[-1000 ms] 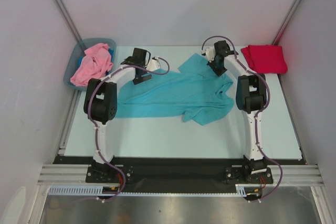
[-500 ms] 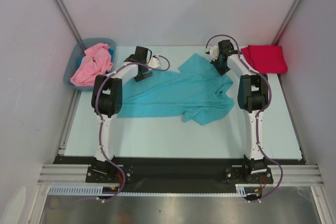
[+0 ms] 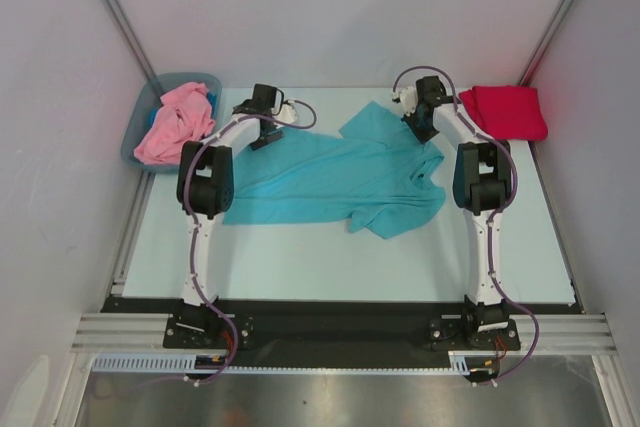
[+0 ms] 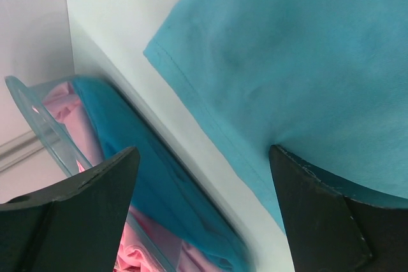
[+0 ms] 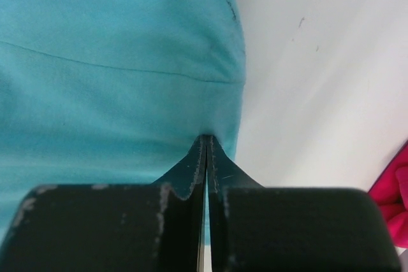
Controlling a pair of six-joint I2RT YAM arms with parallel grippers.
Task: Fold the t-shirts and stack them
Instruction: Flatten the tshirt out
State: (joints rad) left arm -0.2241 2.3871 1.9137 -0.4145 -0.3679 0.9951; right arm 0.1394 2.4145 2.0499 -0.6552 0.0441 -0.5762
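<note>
The teal t-shirt (image 3: pixel 340 177) lies spread across the middle of the table, its near right part bunched. My left gripper (image 3: pixel 262 137) hovers open over its far left corner. In the left wrist view the hem of the teal shirt (image 4: pixel 287 62) runs between the spread fingers (image 4: pixel 331 214), with nothing held in the gripper (image 4: pixel 204 151). My right gripper (image 3: pixel 424 131) is shut on the shirt's far right edge; the wrist view shows the tips (image 5: pixel 206 138) pinching teal cloth (image 5: pixel 115 62). A folded red t-shirt (image 3: pixel 505 112) lies at the back right. A pink t-shirt (image 3: pixel 178 122) is crumpled in the bin.
The grey-blue plastic bin (image 3: pixel 140 127) stands at the back left corner, just left of my left gripper; its rim (image 4: pixel 35 119) shows in the left wrist view. The red shirt's edge (image 5: pixel 392 202) is close to the right of my right gripper. Walls enclose the table.
My left arm has swung a little towards the back left, bringing the open gripper closer to the shirt's corner and the bin. My right gripper has shifted slightly to the right, still shut on the teal cloth.
</note>
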